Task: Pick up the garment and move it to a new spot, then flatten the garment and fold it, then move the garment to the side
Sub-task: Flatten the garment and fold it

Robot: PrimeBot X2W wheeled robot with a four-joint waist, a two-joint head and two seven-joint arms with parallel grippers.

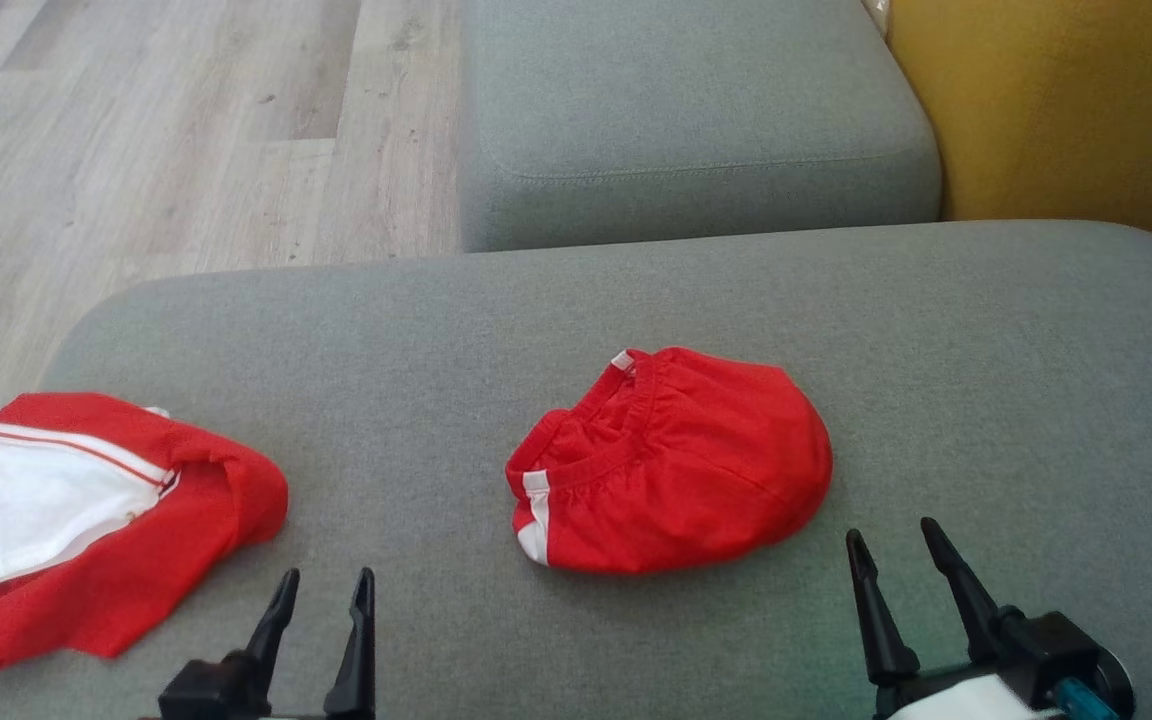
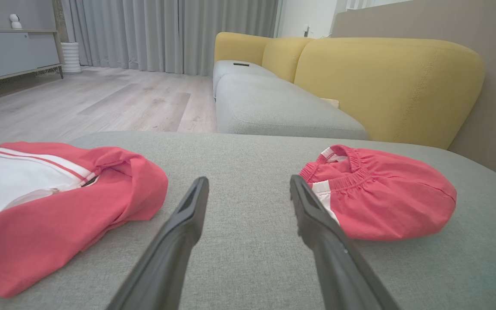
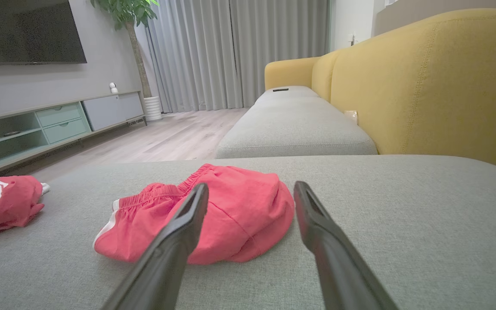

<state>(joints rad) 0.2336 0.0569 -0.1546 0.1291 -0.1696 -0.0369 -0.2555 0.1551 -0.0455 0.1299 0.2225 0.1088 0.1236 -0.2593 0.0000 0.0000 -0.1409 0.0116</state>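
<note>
Nearest the head camera, the left gripper (image 1: pixel 327 580) and the right gripper (image 1: pixel 891 535) hovered low over the near edge of the grey sofa cushion (image 1: pixel 636 300), each with its jaws apart and nothing between them. That broad cushion carried both pieces of clothing. Beyond it were a second grey cushion (image 1: pixel 686 120) and the wooden floor (image 1: pixel 136 130). The larger piece, a red-and-white garment (image 1: pixel 106 520), lay spread loosely at the cushion's left end, just left of the left gripper. The red shorts (image 1: pixel 676 470) sat near the middle of the cushion in a rounded, bunched heap, elastic waistband uppermost and a white side stripe at the left edge. They lay ahead of both grippers, nearer the right one. I judged the shorts to be the garment in hand, and the first step, the pick-up, not yet begun, since neither gripper touched cloth. The next move seemed to call for the right gripper to reach forward and left and come down on the near hem or the waistband. It would need to pinch enough fabric to lift the whole heap rather than one layer, before carrying it to bare cushion.
</note>
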